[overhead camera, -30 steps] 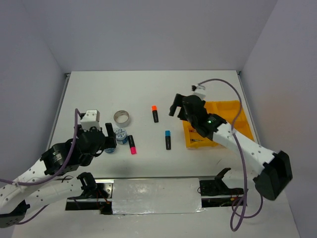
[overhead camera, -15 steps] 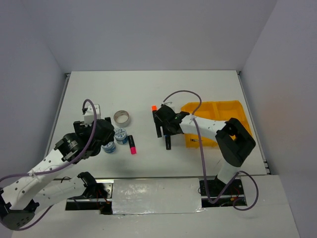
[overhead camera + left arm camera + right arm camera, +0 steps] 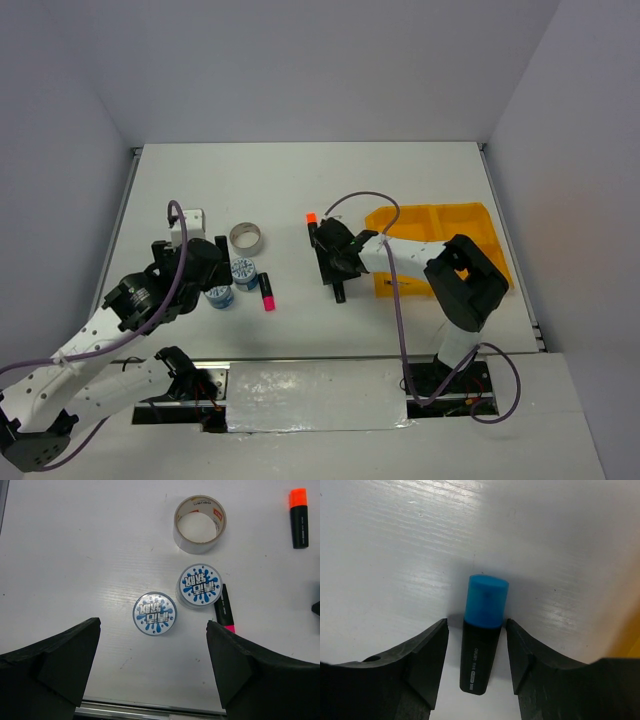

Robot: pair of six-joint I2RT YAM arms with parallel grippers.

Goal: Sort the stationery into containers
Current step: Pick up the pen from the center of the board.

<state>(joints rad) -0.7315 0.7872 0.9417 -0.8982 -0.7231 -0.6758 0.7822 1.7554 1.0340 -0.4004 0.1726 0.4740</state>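
Observation:
A blue-capped black highlighter [image 3: 482,630] lies on the white table between the fingers of my right gripper [image 3: 476,627]. The jaws stand close on both sides of it with thin gaps showing. From above, my right gripper [image 3: 335,262] covers most of that highlighter [image 3: 340,295]. The yellow-orange tray [image 3: 470,225] sits just to its right. My left gripper [image 3: 152,630] hangs wide open above two blue-white tubs [image 3: 155,613] [image 3: 200,585], holding nothing. Near them lie the pink-capped highlighter [image 3: 225,610], the tape ring [image 3: 200,517] and the orange-capped highlighter [image 3: 299,517].
The right arm's elbow [image 3: 465,280] rises over the tray's near right part and hides what lies there. A metal strip [image 3: 310,395] runs along the table's near edge between the arm bases. Grey walls close the table on three sides.
My right arm swung left from over the tray and came down over the blue-capped highlighter, its jaws narrowing around it. The left arm shifted slightly above the tubs, still open.

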